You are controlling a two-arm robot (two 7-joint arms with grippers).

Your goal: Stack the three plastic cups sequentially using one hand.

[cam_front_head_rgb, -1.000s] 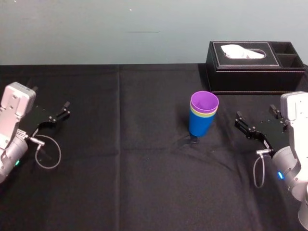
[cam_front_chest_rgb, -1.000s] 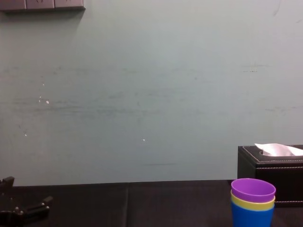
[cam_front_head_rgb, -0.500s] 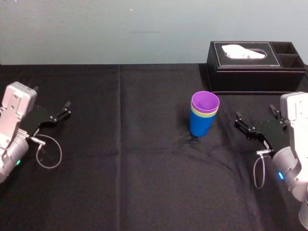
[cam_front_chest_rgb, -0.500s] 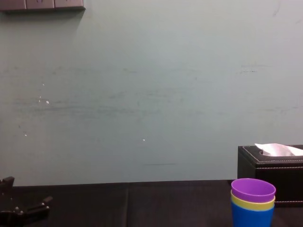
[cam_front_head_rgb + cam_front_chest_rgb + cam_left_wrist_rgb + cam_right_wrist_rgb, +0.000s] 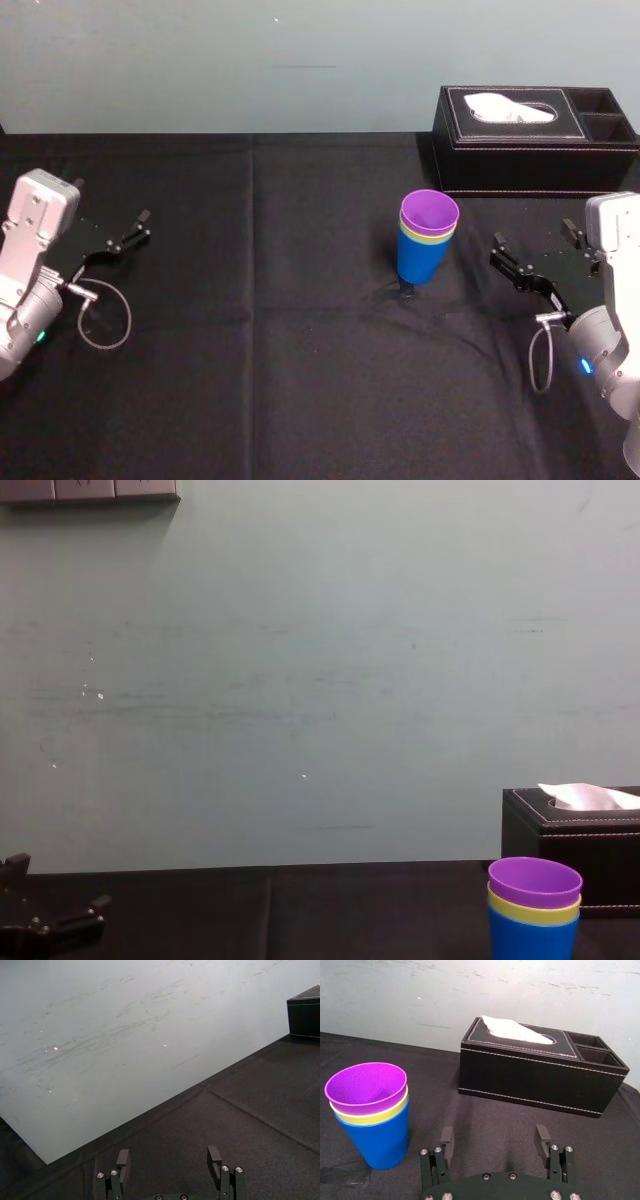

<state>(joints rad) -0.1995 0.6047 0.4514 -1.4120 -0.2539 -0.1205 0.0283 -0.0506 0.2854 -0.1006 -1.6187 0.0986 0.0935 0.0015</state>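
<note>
**Cups Nested in One Stack; Both Grippers Spread and Unloaded**

Left gripper (image 5: pixel 168 1154): positioned at the far left of the bench (image 5: pixel 250 350), low over the black cloth. Its two fingers are spread wide with nothing between them. A thin cable loop (image 5: pixel 103 322) hangs from the wrist behind it. Ahead of this gripper there is only bare cloth and the pale wall (image 5: pixel 200 60). The cups stand well apart from it, far off to its right.

Three plastic cups: all nested in a single upright stack on the bench, right of centre.
- The blue cup (image 5: pixel 382 1142) is at the bottom, base on the cloth.
- The yellow-green cup (image 5: pixel 370 1116) sits inside it, showing only as a narrow band at the rim.
- The purple cup (image 5: pixel 366 1085) sits on top, mouth open upward.

Right gripper (image 5: pixel 494 1132): positioned at the right of the bench, low over the cloth. Its fingers are spread about as wide as a cup and hold nothing. The stack stands near this gripper, to its left and slightly forward, with a clear gap between the two; no finger touches any cup.

Tissue box (image 5: pixel 540 1075): a black box with white stitching, placed beyond the right gripper toward the wall. A white tissue protrudes from its top slot, and two open compartments occupy its right end. The box is apart from the stack.
</note>
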